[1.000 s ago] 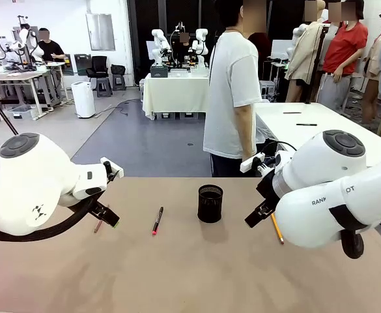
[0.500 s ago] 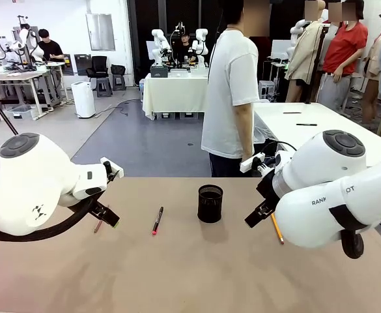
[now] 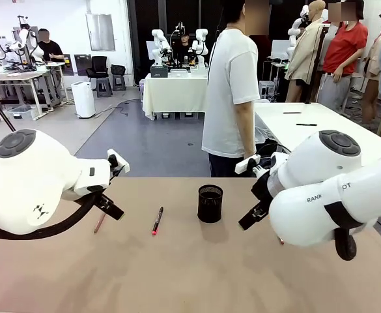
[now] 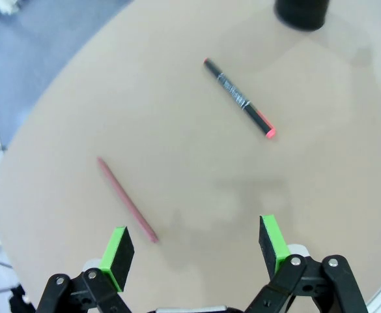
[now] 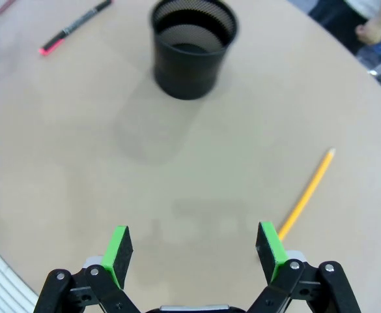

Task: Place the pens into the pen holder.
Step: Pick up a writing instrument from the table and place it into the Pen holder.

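The black mesh pen holder (image 3: pixel 210 203) stands upright mid-table, also seen in the right wrist view (image 5: pixel 193 45). A black pen with a red end (image 3: pixel 157 220) (image 4: pixel 239 98) lies left of it. Farther left lies a dark red pen (image 3: pixel 99 223) (image 4: pixel 126 199), just ahead of my open left gripper (image 3: pixel 107 207) (image 4: pixel 193 251), which hovers above the table holding nothing. A yellow-orange pencil (image 5: pixel 305 193) lies right of the holder, close to the right pad of my open, empty right gripper (image 3: pixel 247 218) (image 5: pixel 193 251). In the front view my right arm hides most of it.
A person in a white T-shirt (image 3: pixel 232 91) stands at the far edge of the tan table (image 3: pixel 190 274), a hand (image 5: pixel 372 29) near the rim. The table's straight edge (image 4: pixel 21 130) runs some way from the dark red pen.
My left gripper has risen a little and shifted right. My right arm has slid slightly left and now covers the pencil in the front view. Both grippers stay open.
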Tool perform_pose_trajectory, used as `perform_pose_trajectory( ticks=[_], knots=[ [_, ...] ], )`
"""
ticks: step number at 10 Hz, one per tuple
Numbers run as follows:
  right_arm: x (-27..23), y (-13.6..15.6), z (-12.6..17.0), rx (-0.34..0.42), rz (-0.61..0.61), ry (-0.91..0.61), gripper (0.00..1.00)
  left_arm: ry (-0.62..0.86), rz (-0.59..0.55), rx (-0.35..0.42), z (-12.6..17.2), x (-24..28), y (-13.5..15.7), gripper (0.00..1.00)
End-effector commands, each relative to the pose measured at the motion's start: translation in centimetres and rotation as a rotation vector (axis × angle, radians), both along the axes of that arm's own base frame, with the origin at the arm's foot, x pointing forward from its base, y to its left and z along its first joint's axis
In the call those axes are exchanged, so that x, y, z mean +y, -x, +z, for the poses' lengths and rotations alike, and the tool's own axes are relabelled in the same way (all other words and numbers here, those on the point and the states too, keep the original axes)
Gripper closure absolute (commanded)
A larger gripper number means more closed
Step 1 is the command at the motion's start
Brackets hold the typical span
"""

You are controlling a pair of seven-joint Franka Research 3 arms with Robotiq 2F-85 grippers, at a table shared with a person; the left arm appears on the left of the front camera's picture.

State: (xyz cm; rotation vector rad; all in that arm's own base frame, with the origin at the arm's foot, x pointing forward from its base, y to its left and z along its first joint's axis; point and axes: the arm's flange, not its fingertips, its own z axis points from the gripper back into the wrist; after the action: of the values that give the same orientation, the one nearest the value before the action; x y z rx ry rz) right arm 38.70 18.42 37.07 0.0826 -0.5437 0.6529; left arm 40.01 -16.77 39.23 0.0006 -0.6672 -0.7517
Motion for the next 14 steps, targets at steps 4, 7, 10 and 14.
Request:
perform_pose_trajectory(
  ticks=[4, 7, 10, 14],
  knots=[
    [0.6, -2.5, 3.7, 0.123, 0.054, -0.174, 0.00, 0.034, -0.259, -0.206, 1.2, 1.9, 5.7, 0.00],
    [-0.8, -4.6, 7.7, 0.178, 0.080, -0.238, 0.00, 0.046, -0.457, -0.294, 1.4, 3.7, 8.5, 0.00],
    [-2.9, -6.0, 8.9, 0.039, 0.059, -0.251, 0.00, 0.037, -0.420, -0.289, 5.8, -3.4, 2.0, 0.00],
    [-1.6, -5.0, 9.5, 0.149, 0.043, -0.236, 0.00, 0.037, -0.420, -0.289, 5.8, -3.4, 2.0, 0.00]
  ],
)
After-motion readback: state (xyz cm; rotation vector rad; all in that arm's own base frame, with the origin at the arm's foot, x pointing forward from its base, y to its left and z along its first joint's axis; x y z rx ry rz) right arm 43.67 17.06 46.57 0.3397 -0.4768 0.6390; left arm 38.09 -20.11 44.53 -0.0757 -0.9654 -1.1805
